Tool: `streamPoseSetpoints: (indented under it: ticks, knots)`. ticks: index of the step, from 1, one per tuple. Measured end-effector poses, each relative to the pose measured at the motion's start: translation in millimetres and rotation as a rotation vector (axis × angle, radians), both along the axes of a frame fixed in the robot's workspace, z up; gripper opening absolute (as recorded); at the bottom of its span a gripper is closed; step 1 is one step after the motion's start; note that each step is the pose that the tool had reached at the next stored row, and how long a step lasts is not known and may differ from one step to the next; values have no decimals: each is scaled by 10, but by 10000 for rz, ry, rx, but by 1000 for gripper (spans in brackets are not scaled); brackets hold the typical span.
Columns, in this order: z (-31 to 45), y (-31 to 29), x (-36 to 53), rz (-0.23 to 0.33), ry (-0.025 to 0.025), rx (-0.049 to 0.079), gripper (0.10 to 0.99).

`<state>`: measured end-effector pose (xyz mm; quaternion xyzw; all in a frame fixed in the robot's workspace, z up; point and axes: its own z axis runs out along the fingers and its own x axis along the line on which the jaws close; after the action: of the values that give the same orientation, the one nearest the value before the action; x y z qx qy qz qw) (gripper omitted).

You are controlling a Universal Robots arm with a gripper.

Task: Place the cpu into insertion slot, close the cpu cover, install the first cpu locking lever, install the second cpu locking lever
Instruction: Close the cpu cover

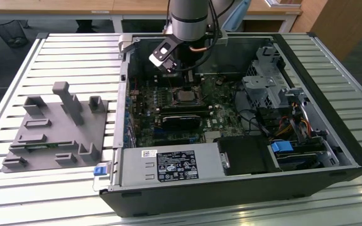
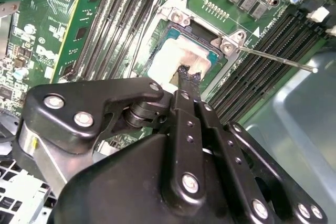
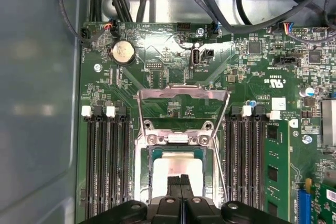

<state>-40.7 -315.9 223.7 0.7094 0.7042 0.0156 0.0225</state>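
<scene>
Black gripper [image 3: 181,178] is clenched, its two fingers pressed flat against each other with nothing between them, and the tips are down at the top face of the cpu [image 3: 176,163]; whether they actually touch it I cannot tell. That pale silvery chip sits directly under the fingertips, already seated in the insertion slot [image 2: 173,35], whose dark rim frames it in the second wrist view. Just beyond the tips, the cpu cover [image 3: 184,94] is swung open, a thin silver frame with green motherboard [image 3: 173,66] showing through its cut-out. Off to one side of the fingers, a locking lever [image 2: 273,59] juts out as a bare metal rod, not hooked down. Long black memory slots [image 3: 107,161] run along both flanks of the gripper, and farther ahead a round coin cell [image 3: 122,52] shines. In the exterior view the arm [image 1: 188,19] reaches down into the open computer case [image 1: 231,197] on a slatted table [image 1: 74,56], a grey fixture [image 1: 55,127] well apart from the tool.
</scene>
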Motion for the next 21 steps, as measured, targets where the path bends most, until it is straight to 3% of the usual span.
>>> streamPoseSetpoints:
  ticks: [12, 21]
  knots:
    - [178, 0, 0, 1, 0, 2, 106]
    - [323, 0, 1, 0, 40, 0, 106]
